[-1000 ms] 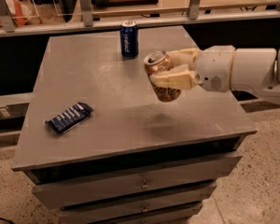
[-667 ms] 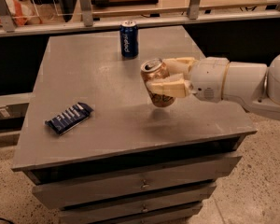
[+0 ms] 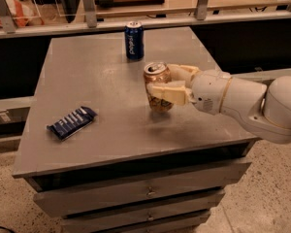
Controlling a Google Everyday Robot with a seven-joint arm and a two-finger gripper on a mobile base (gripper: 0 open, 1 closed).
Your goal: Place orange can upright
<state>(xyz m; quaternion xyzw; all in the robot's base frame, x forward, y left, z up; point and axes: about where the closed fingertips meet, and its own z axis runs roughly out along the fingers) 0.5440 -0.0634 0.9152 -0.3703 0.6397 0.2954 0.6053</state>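
Note:
The orange can [image 3: 157, 81] is a gold-orange drink can with dark markings and a silver top. It stands upright near the middle right of the grey table top [image 3: 87, 72], its base at or just above the surface. My gripper [image 3: 166, 84] reaches in from the right on a white arm. Its cream fingers [image 3: 167, 92] are closed around the can's sides, one in front and one behind.
A dark blue can [image 3: 134, 40] with white lettering stands upright at the back of the table. A dark blue snack packet [image 3: 72, 122] lies flat near the left front edge. The table is a drawer cabinet; a railing and shelf run behind it.
The gripper has moved down and slightly left with the orange can, bringing the can from above the table to the surface. The blue can and packet have not moved.

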